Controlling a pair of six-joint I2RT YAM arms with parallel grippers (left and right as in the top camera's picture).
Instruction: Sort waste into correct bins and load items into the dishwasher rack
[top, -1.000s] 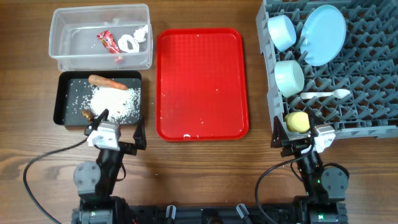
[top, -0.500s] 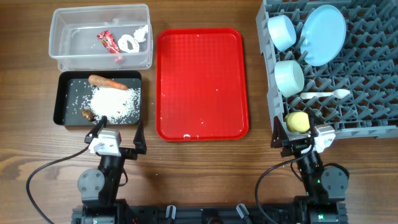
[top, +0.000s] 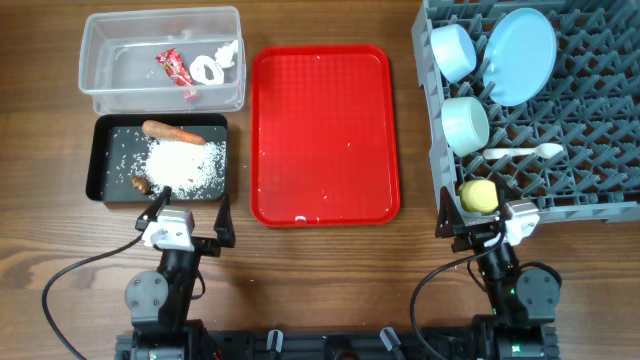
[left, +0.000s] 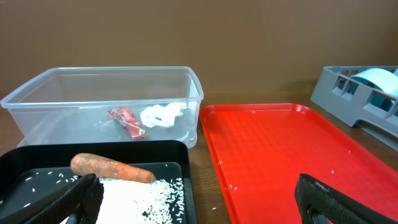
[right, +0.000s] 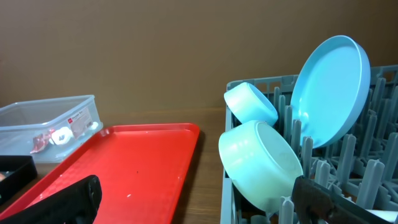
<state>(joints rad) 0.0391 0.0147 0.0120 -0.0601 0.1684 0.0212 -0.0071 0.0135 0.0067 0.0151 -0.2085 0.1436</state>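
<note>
The clear tub (top: 100, 85) holds the red snack wrapper (top: 173, 67) and the crumpled white scrap (top: 215, 62). The black tub (top: 97, 158) holds the orange carrot (top: 172, 131), white rice (top: 185, 165) and a small brown lump (top: 140, 184). The grey rack (top: 590, 130) holds the light blue plate (top: 520, 55), light blue bowl (top: 452, 50), mint-green bowl (top: 464, 124), white spoon (top: 522, 153) and yellow cup (top: 479, 195). My left gripper (top: 186, 215) is open and empty at the front left, just before the black tub. My right gripper (top: 482, 222) is open and empty by the rack's front corner.
A flat red tray (top: 322, 130) lies in the middle with a few rice grains on it. In the left wrist view the carrot (left: 112, 168) and wrapper (left: 127, 122) show ahead. In the right wrist view the mint-green bowl (right: 261, 158) and plate (right: 329, 87) stand close.
The left arm drew back a little toward the table's front edge, then stopped. The right arm has not moved.
</note>
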